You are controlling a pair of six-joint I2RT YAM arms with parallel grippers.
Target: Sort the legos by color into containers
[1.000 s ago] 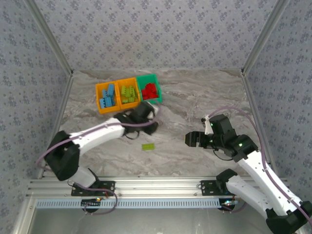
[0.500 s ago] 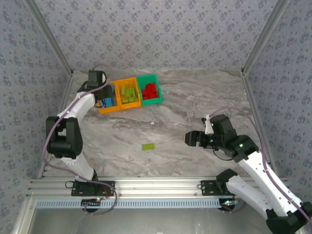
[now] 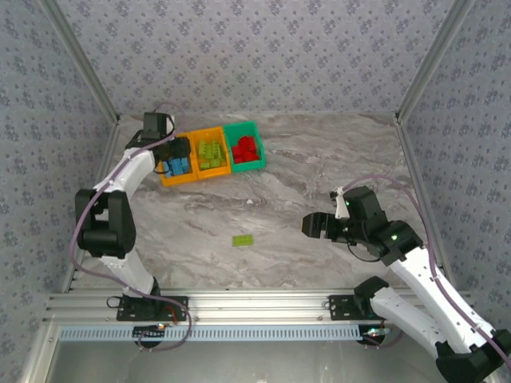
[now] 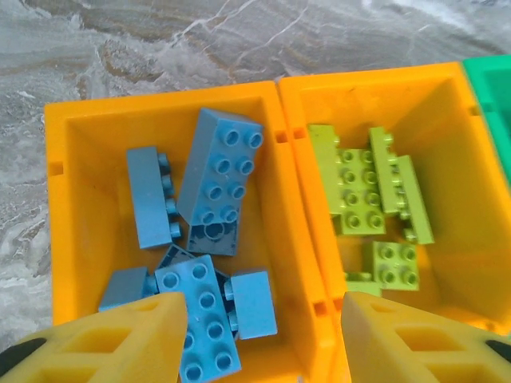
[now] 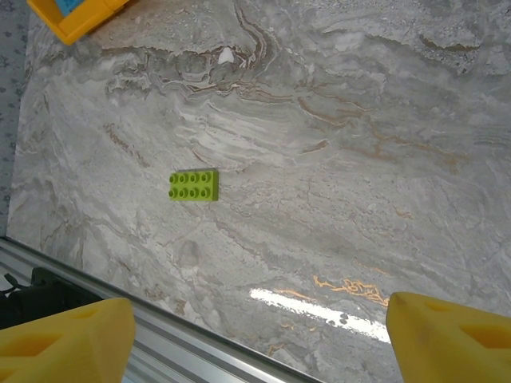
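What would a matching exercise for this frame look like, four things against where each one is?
Things:
1. light blue legos
2. loose lime green lego
3. red legos
4. left gripper

Places:
A. alone on the bare table
B. in the green bin
C. in the left orange bin
D. hovering above the left orange bin

Pairs: 1-C, 2-A, 3-B, 4-D.

We stood in a robotics lab cell: grey patterned fabric walls (image 3: 263,56) across the top, silver aluminium rails (image 3: 255,303) along the bottom, marbled grey tabletop (image 3: 319,167) at centre.
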